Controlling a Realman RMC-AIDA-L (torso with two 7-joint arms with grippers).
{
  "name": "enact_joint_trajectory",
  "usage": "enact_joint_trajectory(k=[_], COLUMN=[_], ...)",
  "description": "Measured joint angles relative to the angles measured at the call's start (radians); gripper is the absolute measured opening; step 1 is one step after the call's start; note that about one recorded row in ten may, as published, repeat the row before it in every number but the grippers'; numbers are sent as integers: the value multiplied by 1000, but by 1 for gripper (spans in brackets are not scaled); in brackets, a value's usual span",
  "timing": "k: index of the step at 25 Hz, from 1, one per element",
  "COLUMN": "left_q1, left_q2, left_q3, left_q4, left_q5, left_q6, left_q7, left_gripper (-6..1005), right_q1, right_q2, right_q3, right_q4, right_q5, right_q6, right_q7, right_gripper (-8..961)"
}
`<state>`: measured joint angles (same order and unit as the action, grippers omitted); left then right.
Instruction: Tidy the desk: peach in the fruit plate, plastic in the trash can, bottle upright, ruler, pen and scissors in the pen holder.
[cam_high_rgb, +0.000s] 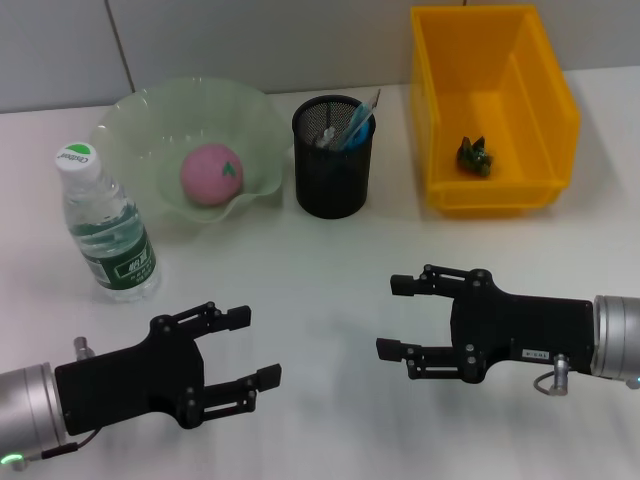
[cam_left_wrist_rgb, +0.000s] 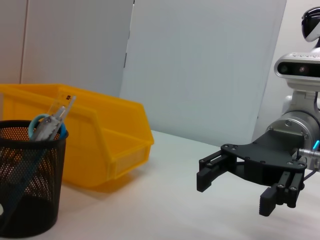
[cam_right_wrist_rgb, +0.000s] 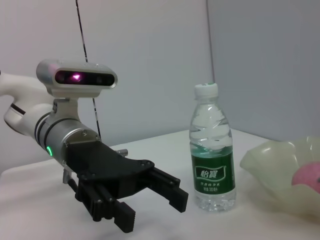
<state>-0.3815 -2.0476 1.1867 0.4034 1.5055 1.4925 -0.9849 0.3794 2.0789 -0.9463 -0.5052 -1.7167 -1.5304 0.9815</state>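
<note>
both grippers open, l (cam_high_rgb: 243, 347), r (cam_high_rgb: 396, 317)

Both arms hover low and near — left gripper (cam_high_rgb: 240, 347) and right gripper (cam_high_rgb: 397, 317), fingers spread wide, tips pointing toward each other, holding nothing.

1. You have one water bottle (cam_high_rgb: 103, 225), standing upright with a white cap.
2. You have one peach (cam_high_rgb: 211, 174), lying in one pale green fruit plate (cam_high_rgb: 135, 130).
3. You have one black mesh pen holder (cam_high_rgb: 333, 175).
4. You have one yellow bin (cam_high_rgb: 440, 110), with one dark green plastic scrap (cam_high_rgb: 475, 155) inside.
5. You have two black grippers: left gripper (cam_high_rgb: 250, 346), right gripper (cam_high_rgb: 395, 316).
</note>
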Motion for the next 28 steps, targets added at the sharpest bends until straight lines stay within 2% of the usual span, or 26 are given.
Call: enact_joint_trajectory(k=[14,28], left_q1=[-1,0], left_q2=[23,27], left_q3=[8,5], left_q4=[5,12], left_q5=[1,10], left_q6=[24,31], left_q7=[-14,-17], left_gripper=[795,795], right_q1=[7,11], right_q2=[3,4], right_q3=[9,10], right_q4=[40,40], right_q5=[5,10], right_q6=[9,11], right_q7=[-54,-55], right_gripper=[778,778])
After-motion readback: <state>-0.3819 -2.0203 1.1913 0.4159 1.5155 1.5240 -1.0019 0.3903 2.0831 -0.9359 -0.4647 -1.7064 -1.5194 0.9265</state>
